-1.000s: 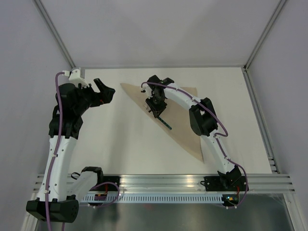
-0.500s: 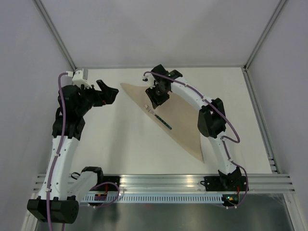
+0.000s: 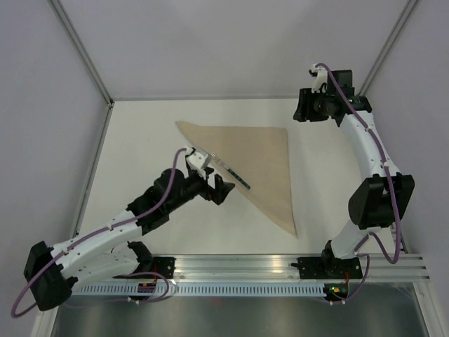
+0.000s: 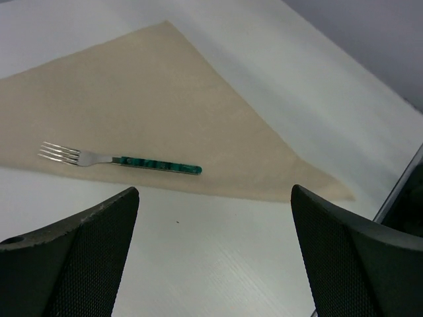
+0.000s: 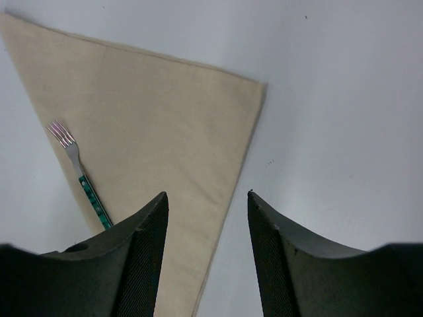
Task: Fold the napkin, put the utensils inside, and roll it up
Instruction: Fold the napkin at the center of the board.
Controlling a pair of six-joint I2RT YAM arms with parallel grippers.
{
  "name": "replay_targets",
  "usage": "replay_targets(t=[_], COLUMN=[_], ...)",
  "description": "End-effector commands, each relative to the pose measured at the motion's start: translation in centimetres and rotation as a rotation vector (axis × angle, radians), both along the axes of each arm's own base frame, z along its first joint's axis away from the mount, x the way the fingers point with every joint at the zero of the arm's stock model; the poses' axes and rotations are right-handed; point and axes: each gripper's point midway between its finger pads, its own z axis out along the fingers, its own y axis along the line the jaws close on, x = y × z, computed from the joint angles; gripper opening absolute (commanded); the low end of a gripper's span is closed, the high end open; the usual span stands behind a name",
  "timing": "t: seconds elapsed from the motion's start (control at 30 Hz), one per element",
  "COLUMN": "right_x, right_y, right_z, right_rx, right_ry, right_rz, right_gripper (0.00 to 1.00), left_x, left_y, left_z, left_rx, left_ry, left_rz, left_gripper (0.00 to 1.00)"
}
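Observation:
The beige napkin (image 3: 263,158) lies flat, folded into a triangle. The fork (image 3: 231,172), with silver tines and a green handle, lies on it along the diagonal left edge, tines toward the far left. My left gripper (image 3: 219,189) is open and empty, raised over the bare table just near-left of the fork. In the left wrist view the fork (image 4: 119,160) and napkin (image 4: 165,105) lie beyond the gripper (image 4: 215,191). My right gripper (image 3: 303,112) is open and empty, raised beyond the napkin's far right corner. Its wrist view looks down on the napkin (image 5: 152,112) and fork (image 5: 82,178) past the gripper (image 5: 207,195).
The white table (image 3: 154,210) is bounded by grey walls on three sides and a metal rail (image 3: 238,263) at the near edge. A metal frame strip (image 3: 379,175) runs along the right side.
The right gripper left the fork on the napkin and pulled back to the far right corner. The left arm swung from the far left down to the fork's near-left side.

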Motion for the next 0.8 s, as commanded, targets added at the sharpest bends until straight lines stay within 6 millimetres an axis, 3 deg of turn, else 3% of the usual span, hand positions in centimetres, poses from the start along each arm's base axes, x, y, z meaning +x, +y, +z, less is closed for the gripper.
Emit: replay_targets(t=[0.0, 0.03, 0.1, 0.17, 0.2, 0.27, 0.3, 0.37, 0.43, 0.5, 0.53, 0.77], right_x=[-1.4, -1.5, -2.0, -2.2, -2.3, -2.2, -2.2, -2.0, -2.0, -1.9, -1.8, -1.6], right_y=[-0.8, -2.1, -3.7, -4.3, -4.7, -5.1, -5.3, -5.5, -5.5, -5.6, -5.7, -5.8], right_z=[0.2, 0.0, -0.4, -0.3, -0.4, -0.2, -0.2, -0.3, -0.6, -0.7, -0.7, -1.0], right_rx=[0.055, 0.052, 0.056, 0.066, 0.072, 0.073, 0.071, 0.068, 0.070, 0.068, 0.063, 0.057], right_ry=[-0.011, -0.009, 0.002, -0.004, -0.003, -0.014, -0.014, -0.017, -0.014, -0.013, -0.017, -0.017], right_rz=[0.002, -0.020, -0.049, -0.059, -0.071, -0.080, -0.085, -0.092, -0.093, -0.094, -0.095, -0.096], right_gripper=[0.57, 0.57, 0.57, 0.57, 0.57, 0.57, 0.57, 0.57, 0.57, 0.57, 0.57, 0.56], left_x=[0.0, -1.4, -3.0, -4.0, -5.1, -5.3, -6.3, -7.0, -8.1, -8.8, -8.9, -11.0], left_y=[-1.8, -3.5, -5.7, -7.6, -9.1, -10.2, -11.5, -12.7, -14.1, -15.2, -15.5, -19.1], left_z=[-0.3, 0.2, -2.1, -2.6, -4.3, -5.0, -6.6, -7.0, -9.2, -9.7, -11.3, -14.0], left_rx=[0.092, 0.068, 0.136, 0.128, 0.171, 0.206, 0.255, 0.255, 0.304, 0.336, 0.380, 0.473], left_ry=[-0.241, -0.277, -0.309, -0.339, -0.342, -0.366, -0.376, -0.406, -0.407, -0.442, -0.444, -0.551], left_rz=[0.017, -0.037, -0.126, -0.187, -0.235, -0.211, -0.248, -0.259, -0.296, -0.306, -0.310, -0.401], left_gripper=[1.00, 1.00, 0.99, 0.97, 0.96, 0.93, 0.94, 0.92, 0.90, 0.89, 0.88, 0.88])
